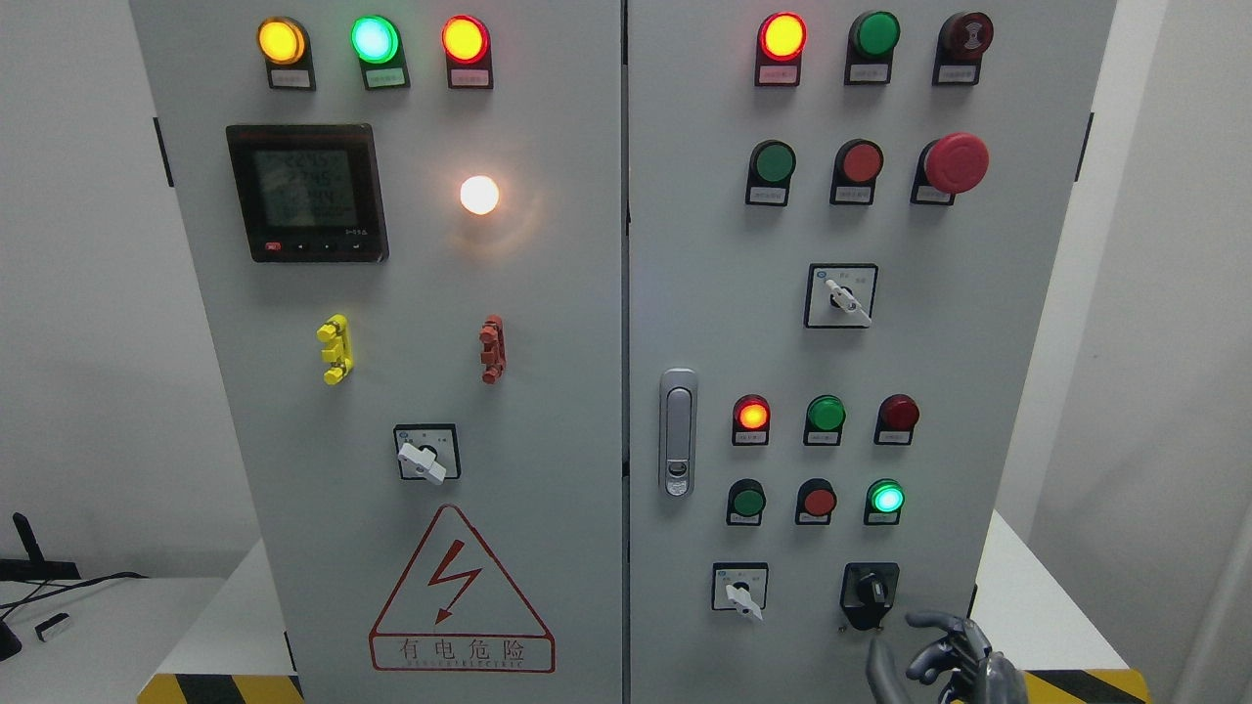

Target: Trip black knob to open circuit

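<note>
The black knob (871, 593) sits low on the right door of the grey cabinet (587, 391), on a black plate, with its handle pointing up and a little right. My right hand (941, 653) comes up from the bottom edge just below and right of the knob. Its dark metal fingers (934, 620) are spread and slightly curled, holding nothing and clear of the knob. The left arm does not show.
Left of the black knob is a white selector switch (740, 590). Above are lit and unlit buttons, including a glowing green one (886, 498). A door latch (677, 431) stands near the centre seam. A red mushroom stop button (954, 162) sticks out higher up.
</note>
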